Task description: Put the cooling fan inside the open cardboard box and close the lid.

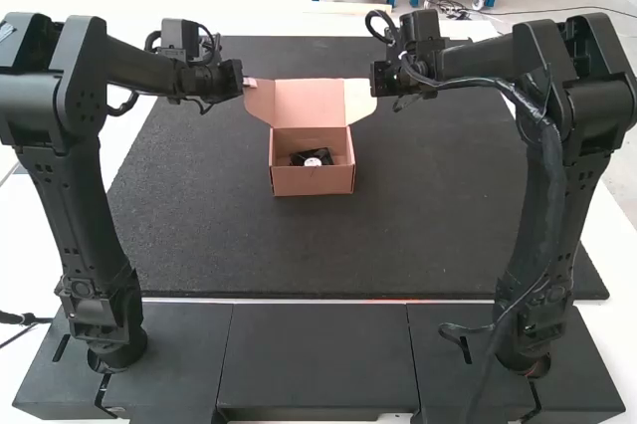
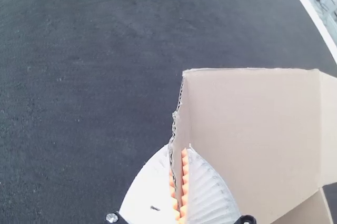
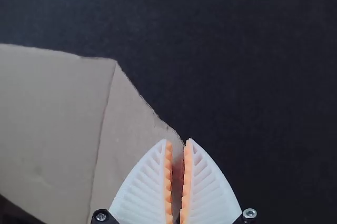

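A small cardboard box stands open in the middle of the black mat, with the black cooling fan lying inside it. Its lid stands up at the back, side flaps spread out. My left gripper is shut on the lid's left flap edge, white ribbed fingers pinching the cardboard. My right gripper is shut on the lid's right flap, its fingers clamped over the flap's torn edge. Both grippers hold the lid at about the same height.
The black rubber mat covers most of the table, with white table surface around it. The arm bases stand on a black plate at the front edge.
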### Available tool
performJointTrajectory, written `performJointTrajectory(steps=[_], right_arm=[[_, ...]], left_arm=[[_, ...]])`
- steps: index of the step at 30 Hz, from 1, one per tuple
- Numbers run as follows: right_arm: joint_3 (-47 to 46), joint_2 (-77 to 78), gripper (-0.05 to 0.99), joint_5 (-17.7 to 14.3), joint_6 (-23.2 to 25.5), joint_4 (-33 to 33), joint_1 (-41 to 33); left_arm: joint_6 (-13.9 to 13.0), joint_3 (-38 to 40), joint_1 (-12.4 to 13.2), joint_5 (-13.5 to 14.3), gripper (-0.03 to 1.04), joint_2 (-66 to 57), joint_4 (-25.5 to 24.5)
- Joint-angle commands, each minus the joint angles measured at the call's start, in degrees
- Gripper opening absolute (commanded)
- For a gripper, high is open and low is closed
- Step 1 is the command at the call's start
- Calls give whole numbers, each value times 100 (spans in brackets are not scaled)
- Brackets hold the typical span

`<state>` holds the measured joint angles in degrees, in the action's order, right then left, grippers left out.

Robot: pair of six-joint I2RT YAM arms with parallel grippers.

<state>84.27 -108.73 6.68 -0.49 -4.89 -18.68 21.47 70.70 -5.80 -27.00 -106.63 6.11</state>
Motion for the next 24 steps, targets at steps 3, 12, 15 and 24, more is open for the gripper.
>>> performJointTrajectory(steps=[3,12,15,24], right_arm=[[-33,1,8,475,155,225,-321],[116,115,8,545,436,260,-567],[116,176,8,572,462,304,-708],[-69,343,8,642,453,489,-936]], left_arm=[[-117,129,-211,169,2,441,-215],[-126,137,-668,459,2,828,-1050],[-108,67,-773,521,2,960,-1226],[-47,-328,-1011,591,2,1215,-1622]])
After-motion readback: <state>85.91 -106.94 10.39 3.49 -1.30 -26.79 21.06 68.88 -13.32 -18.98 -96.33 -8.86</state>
